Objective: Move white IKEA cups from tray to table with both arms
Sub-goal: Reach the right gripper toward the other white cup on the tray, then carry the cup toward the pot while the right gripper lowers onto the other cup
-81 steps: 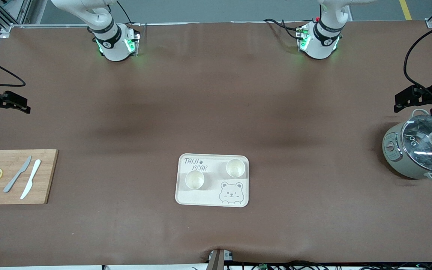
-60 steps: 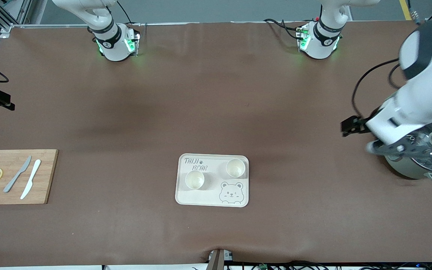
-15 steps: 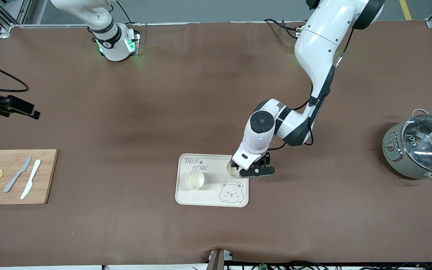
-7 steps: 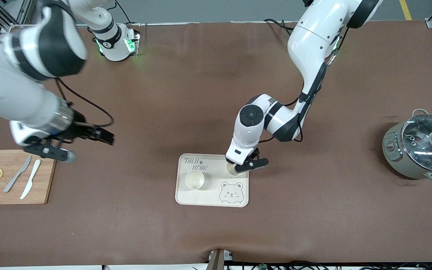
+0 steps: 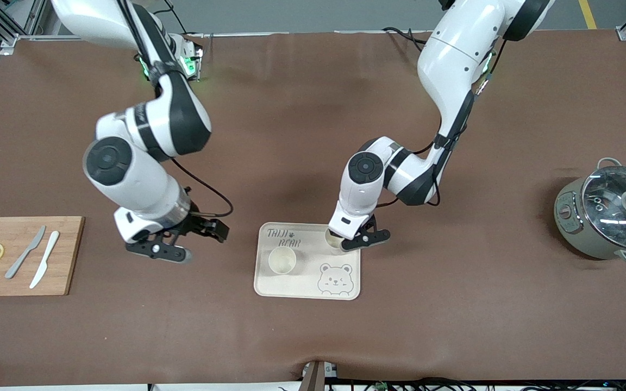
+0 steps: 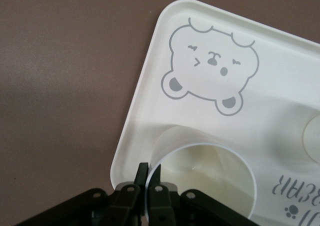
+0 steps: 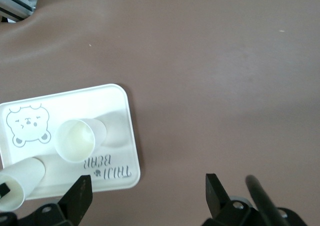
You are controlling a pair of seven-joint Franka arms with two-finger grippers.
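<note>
Two white cups (image 5: 282, 260) are seen on the bear tray (image 5: 291, 290) at lower centre, one's rim (image 6: 200, 183) pinched by the left gripper (image 5: 350, 239), right gripper (image 5: 180, 244) spread over bare table; thin-wall grip could slip or tip when lifted.

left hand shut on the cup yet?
Shut. In the left wrist view the left hand pinches the rim of the cup between its fingers; that cup still sits on the tray.
</note>
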